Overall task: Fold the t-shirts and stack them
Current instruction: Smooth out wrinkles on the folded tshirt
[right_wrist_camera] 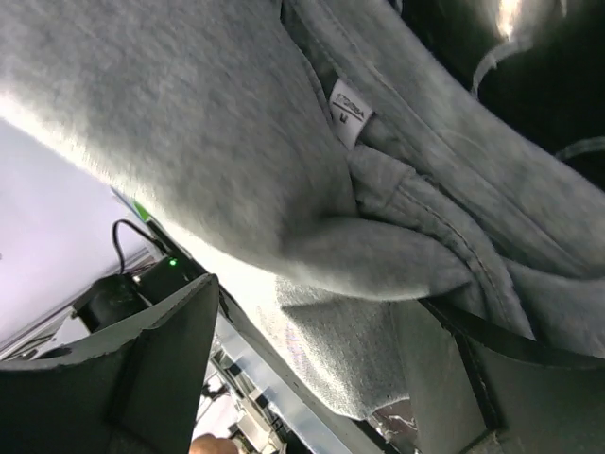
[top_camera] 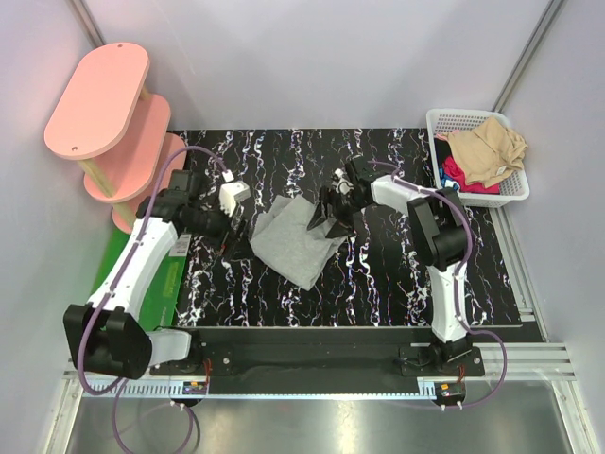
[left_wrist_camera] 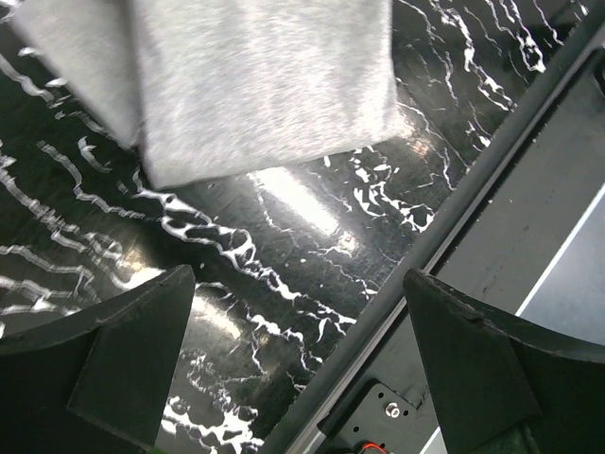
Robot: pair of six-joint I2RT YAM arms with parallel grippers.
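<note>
At two o'clock on the grey t-shirt [top_camera: 301,244], the right hand [top_camera: 326,218] gapes around bunched cloth; pulling away could snag it, undoing the fold. The left hand [left_wrist_camera: 298,282] hangs open, empty.

— How does the left arm [top_camera: 142,253] stand?
— It reaches forward and leans inward. The left gripper [left_wrist_camera: 301,364] has its jaws wide apart.
— And the right arm [top_camera: 440,236]?
— It is bent at the elbow and turned toward the middle. The right gripper [right_wrist_camera: 312,378] also has its jaws apart, perhaps slightly less wide.
</note>
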